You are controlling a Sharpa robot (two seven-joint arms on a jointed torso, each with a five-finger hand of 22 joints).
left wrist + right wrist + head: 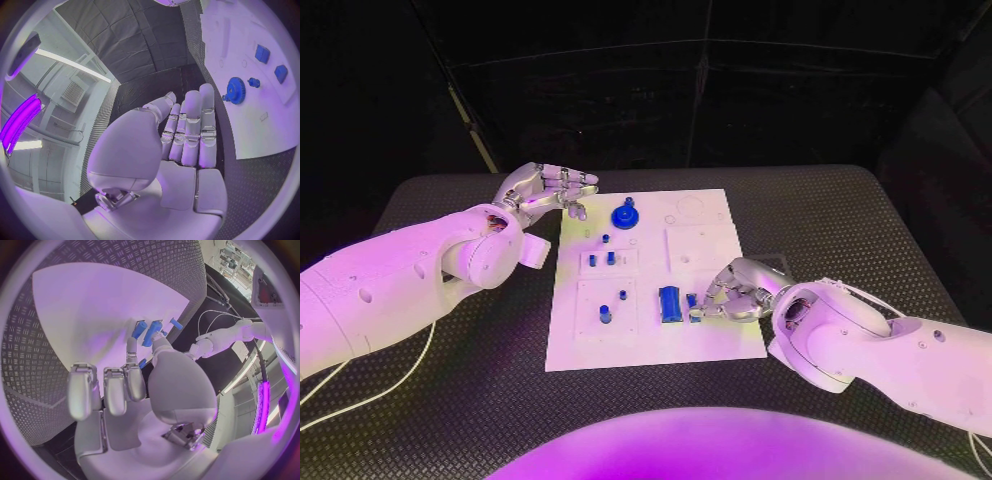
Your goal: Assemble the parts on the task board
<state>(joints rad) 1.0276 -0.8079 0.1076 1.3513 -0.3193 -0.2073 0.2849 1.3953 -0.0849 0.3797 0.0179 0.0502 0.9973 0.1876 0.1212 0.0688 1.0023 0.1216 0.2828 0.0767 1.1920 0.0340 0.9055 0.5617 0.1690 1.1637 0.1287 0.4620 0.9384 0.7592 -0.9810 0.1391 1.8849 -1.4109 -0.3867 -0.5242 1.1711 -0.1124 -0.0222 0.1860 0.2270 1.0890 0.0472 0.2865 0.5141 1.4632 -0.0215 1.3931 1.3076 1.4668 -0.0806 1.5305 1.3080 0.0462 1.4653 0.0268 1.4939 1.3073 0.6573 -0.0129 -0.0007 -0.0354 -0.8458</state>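
Note:
The white task board [711, 250] lies in the middle of the table. A blue gear [625, 216] stands near its far edge, and several small blue pegs [606, 238] stand in its left half. A long blue part [671, 303] lies near the front. My right hand [740, 290] hovers over the board's right front part, just right of that long part [152, 333]. It holds nothing. My left hand [548, 188] hovers beside the board's far left corner with its fingers [190, 130] nearly straight, holding nothing. The gear [235, 90] lies ahead of it.
The black ribbed table [877, 220] extends on all sides of the board. A white cable [387, 380] runs over the table under my left arm. Raised white fixtures [701, 245] occupy the board's right half.

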